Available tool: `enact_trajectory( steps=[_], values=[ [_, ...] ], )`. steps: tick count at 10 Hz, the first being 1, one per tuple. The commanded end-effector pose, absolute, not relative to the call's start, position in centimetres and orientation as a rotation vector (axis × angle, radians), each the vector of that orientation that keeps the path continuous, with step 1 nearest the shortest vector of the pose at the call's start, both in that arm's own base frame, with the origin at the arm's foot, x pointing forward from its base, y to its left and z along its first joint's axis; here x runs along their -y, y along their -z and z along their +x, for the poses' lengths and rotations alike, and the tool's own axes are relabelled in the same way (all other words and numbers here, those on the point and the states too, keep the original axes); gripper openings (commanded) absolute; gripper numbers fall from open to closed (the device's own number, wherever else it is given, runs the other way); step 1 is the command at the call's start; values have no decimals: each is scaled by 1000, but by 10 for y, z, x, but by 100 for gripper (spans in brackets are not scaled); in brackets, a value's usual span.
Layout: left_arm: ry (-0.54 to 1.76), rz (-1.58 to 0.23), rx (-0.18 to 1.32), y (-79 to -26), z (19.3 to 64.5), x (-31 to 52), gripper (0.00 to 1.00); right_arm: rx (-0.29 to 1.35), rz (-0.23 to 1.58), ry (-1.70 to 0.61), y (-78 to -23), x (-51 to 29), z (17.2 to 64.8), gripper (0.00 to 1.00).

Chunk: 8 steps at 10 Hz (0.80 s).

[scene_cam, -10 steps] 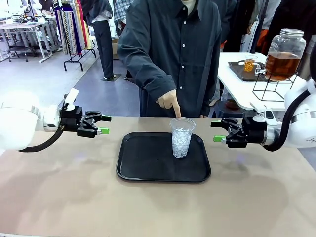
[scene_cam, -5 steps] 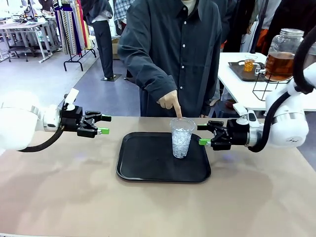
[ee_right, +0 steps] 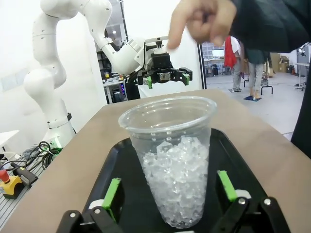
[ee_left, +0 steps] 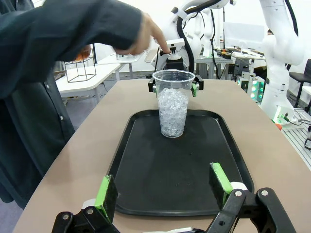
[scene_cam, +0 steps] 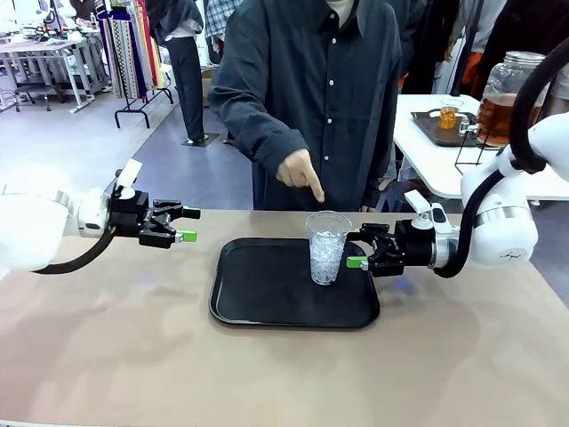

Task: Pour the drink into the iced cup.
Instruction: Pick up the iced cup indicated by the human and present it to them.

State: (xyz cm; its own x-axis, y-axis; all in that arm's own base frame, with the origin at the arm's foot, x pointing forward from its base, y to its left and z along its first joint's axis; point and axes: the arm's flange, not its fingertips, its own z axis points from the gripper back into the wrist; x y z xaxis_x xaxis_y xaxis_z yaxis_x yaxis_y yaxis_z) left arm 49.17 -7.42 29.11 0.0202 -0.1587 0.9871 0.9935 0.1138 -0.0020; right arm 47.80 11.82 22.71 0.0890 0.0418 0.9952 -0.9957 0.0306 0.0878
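The iced cup (scene_cam: 327, 247), clear plastic and mostly full of ice, stands upright at the right back of a black tray (scene_cam: 267, 294). My right gripper (scene_cam: 357, 249) is open just to the cup's right, level with its middle; in its wrist view the cup (ee_right: 175, 165) stands between the green pads (ee_right: 112, 193), apart from them. My left gripper (scene_cam: 188, 224) hangs open and empty left of the tray, facing the cup (ee_left: 173, 104). The amber drink is in a lidded glass jar (scene_cam: 507, 89) on a wire stand on the back right table, partly behind my right arm.
A person stands at the far side, a hand (scene_cam: 300, 171) pointing down just above the cup's rim. A small glass of amber liquid (scene_cam: 449, 116) sits on a tray beside the jar. Bare tabletop (scene_cam: 133, 338) lies around the black tray.
My right gripper has moved left over the tray's edge until its open fingers reach the cup. The person's pointing hand has lifted a little. The left arm has not moved.
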Motion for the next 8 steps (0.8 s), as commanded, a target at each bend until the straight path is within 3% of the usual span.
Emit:
enact_trajectory(
  steps=[1, 8],
  values=[
    [1182, -1013, 1127, -293, 493, 75, 100, 1143, 1178, -1154, -228, -123, 479, 100],
    [1182, -1013, 1127, -293, 493, 75, 100, 1137, 1176, -1181, -225, -146, 481, 100]
  ],
)
